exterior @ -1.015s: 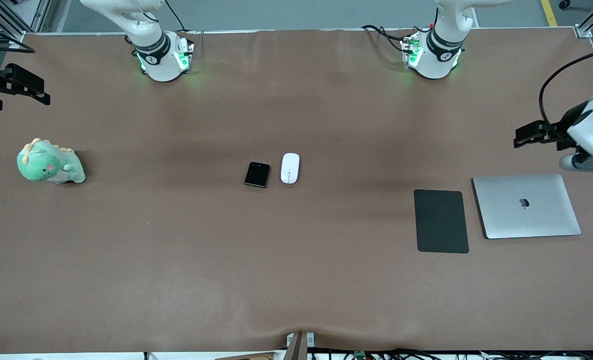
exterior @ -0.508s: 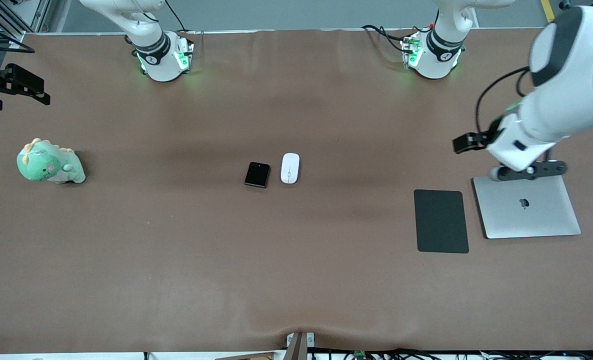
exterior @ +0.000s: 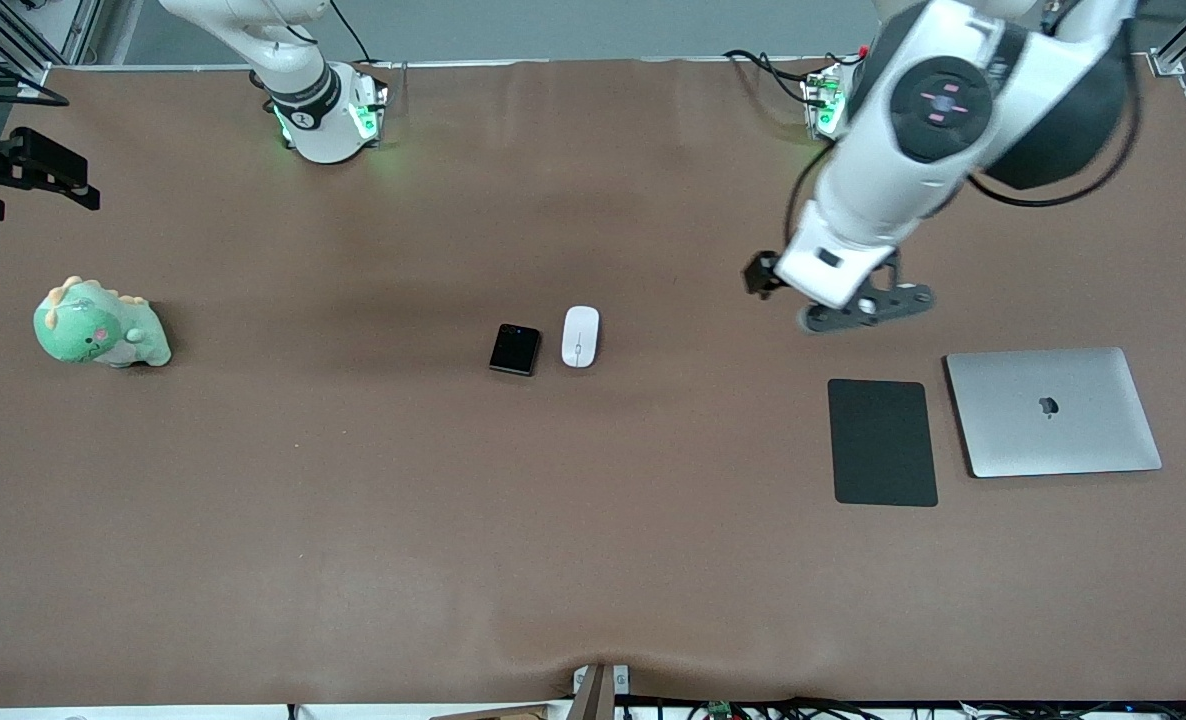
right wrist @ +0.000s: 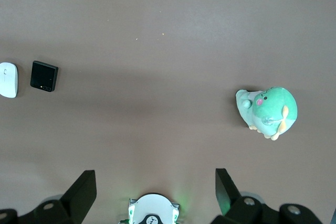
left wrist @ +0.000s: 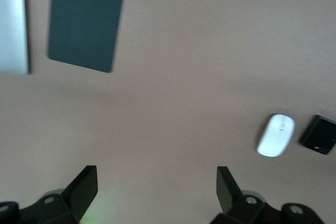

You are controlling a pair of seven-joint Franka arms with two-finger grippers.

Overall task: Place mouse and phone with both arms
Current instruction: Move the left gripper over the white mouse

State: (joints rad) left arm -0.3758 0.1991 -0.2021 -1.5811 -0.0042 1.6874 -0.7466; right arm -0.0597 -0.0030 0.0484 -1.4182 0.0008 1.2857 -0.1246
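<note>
Left gripper: we see both fingers spread wide, nothing between them, hanging over bare table between the mouse and the black pad. Right gripper: fingers likewise apart and empty, high over the table at the right arm's end; that arm waits.

We count one white mouse and one black phone, side by side and just apart at mid-table, the mouse on the side toward the left gripper. Both lie well apart from either gripper.

Also one black pad, one closed silver laptop beside it, and one green plush dinosaur off to the side of the right gripper.
</note>
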